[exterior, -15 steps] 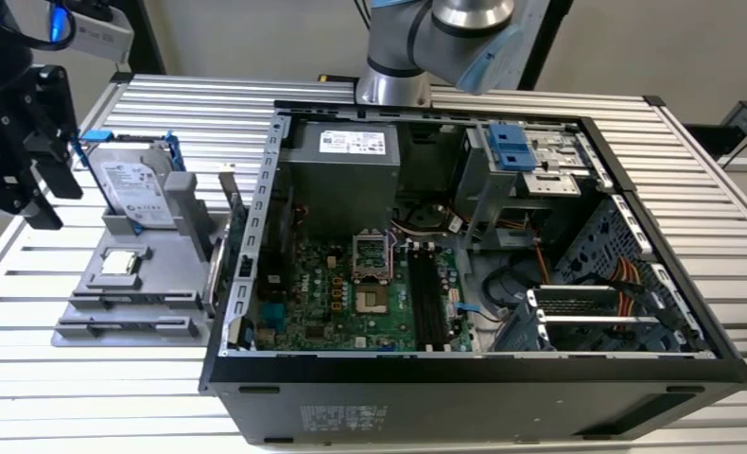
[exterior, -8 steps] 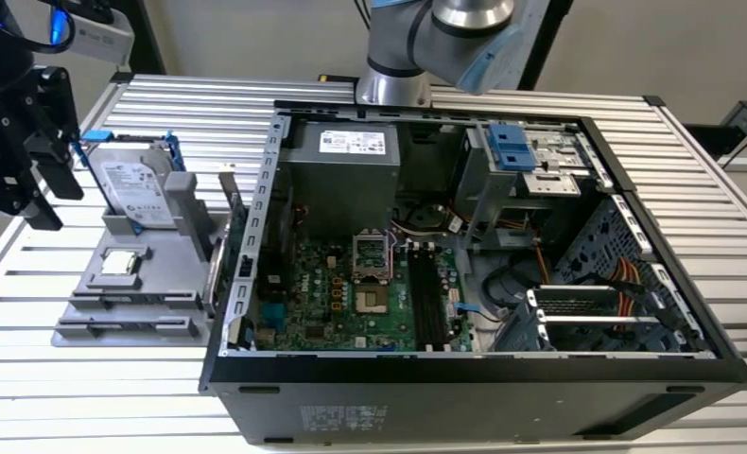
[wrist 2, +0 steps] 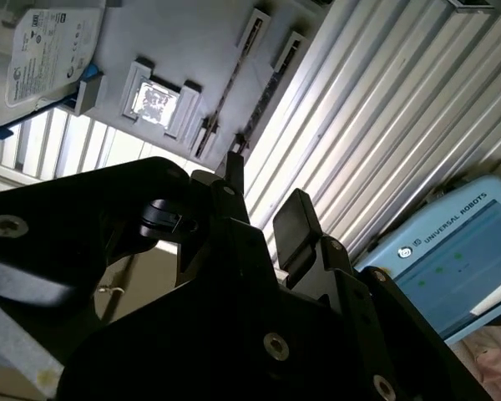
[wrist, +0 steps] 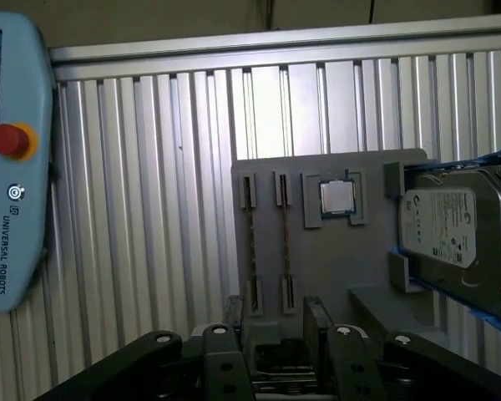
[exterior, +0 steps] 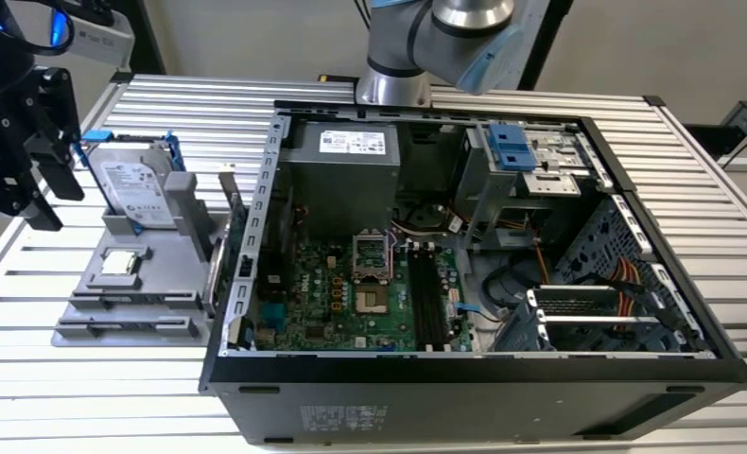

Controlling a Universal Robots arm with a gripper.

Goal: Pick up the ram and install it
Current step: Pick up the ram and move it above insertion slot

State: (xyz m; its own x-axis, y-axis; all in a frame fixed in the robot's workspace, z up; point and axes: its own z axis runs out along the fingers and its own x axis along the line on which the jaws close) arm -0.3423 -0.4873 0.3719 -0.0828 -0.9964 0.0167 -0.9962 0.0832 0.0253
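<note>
An open desktop computer case (exterior: 475, 392) lies on its side on a slatted aluminium table (exterior: 96, 397), filling the centre and the exterior view's right. Its green motherboard (exterior: 336, 284) faces up. The robot arm's base (exterior: 392, 57) stands behind the case at the top centre of the frame.

A gray parts tray (exterior: 159, 274) sits beside the case on the exterior view's left. It holds a silver hard drive (exterior: 134, 184) in a blue frame and a small square processor chip (exterior: 121, 263).

The black gripper (exterior: 59, 210) hangs above the table at the upper left of the exterior view, just beside the tray and apart from it. In both wrist views its fingers (wrist: 317, 317) are spread apart with nothing between them.

The ram (wrist: 251, 242) is in the tray. In the first wrist view it shows as a thin strip on edge between two small slotted holders, with a second such strip (wrist: 285, 242) just beside it and the processor chip next to that. The gripper (wrist: 275, 322) is near the holders' closer ends, not touching the ram.

A light-blue teach pendant (wrist: 12, 167) with a red button lies on the table.
</note>
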